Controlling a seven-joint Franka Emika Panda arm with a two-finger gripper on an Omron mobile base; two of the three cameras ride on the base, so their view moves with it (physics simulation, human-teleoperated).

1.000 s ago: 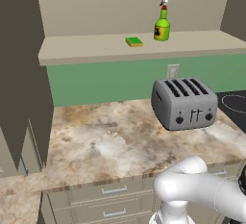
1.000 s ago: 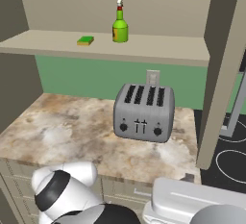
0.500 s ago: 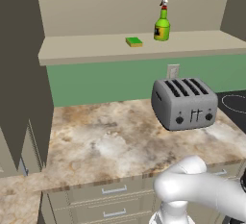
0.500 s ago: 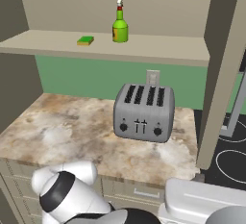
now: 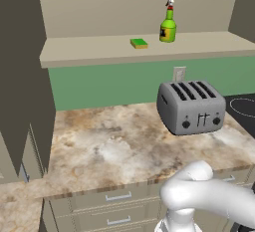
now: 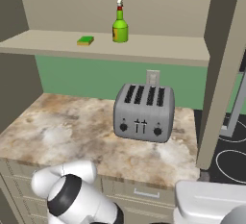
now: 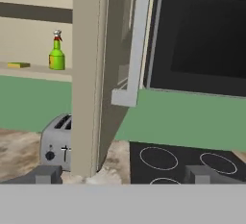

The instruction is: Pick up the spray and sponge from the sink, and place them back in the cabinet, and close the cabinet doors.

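Two task items are seen on the cabinet shelf: the spray stands upright, and the sponge lies flat just beside it, apart from it. Below, a grey toaster rests on the marbled table. An open cabinet door is seen edge-on before the tool, whose fingertips are spread wide, holding nothing.

You have a lime-green plastic spray bottle with dark label, a green-over-yellow flat sponge, a grey metal toaster, and a mottled brown-and-cream stone surface.
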